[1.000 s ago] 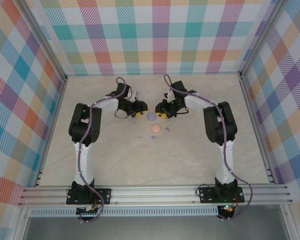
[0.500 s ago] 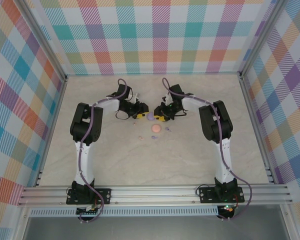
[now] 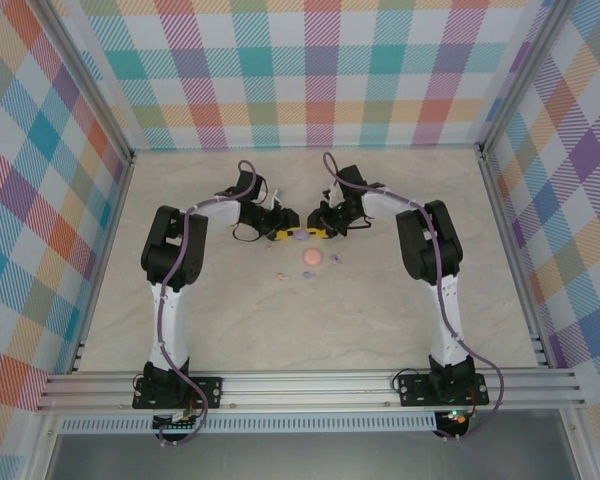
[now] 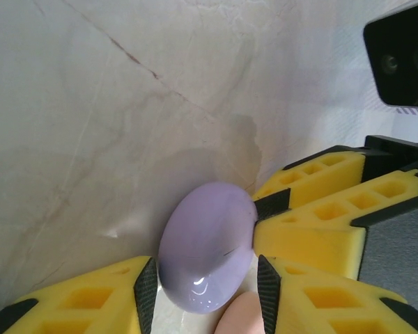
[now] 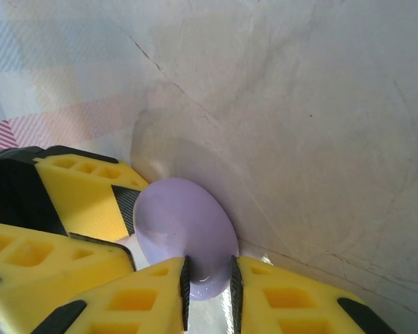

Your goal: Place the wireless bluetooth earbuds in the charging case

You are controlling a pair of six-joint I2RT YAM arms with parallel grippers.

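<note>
**A:** Starting with the table [image 3: 400, 320]: is that smooth, marble-look top adding any risk?

**B:** I am thinking so. Anything that is dropped there is likely sliding rather than stopping.

**A:** What are the grippers doing?

**B:** The left gripper [image 4: 207, 289] is bracketing the purple charging case [image 4: 205, 254] across its width, pads not yet closed on its sides. The right gripper [image 5: 209, 282] is pinching the same case by its thin rim, pads nearly together. Both are crowding one small disc from opposite sides, with their yellow fingers almost touching.

**A:** So what is threatening to go wrong?

**B:** The case is looking closed. If they are prying it open, I am judging that the glossy, rounded shell is liable to squirt out of one grip. Otherwise the fingers are risking a collision.

**A:** And the pink charging case [image 3: 311, 258]?

**B:** It is lying near the purple one, toward the arm bases. A slipping case is likely knocking into it.

**A:** Where are the wireless bluetooth earbuds [image 3: 306, 273]?

**B:** They are lying loose on the table around the pink case, outside both cases. A skidding disc is likely scattering them.
</note>
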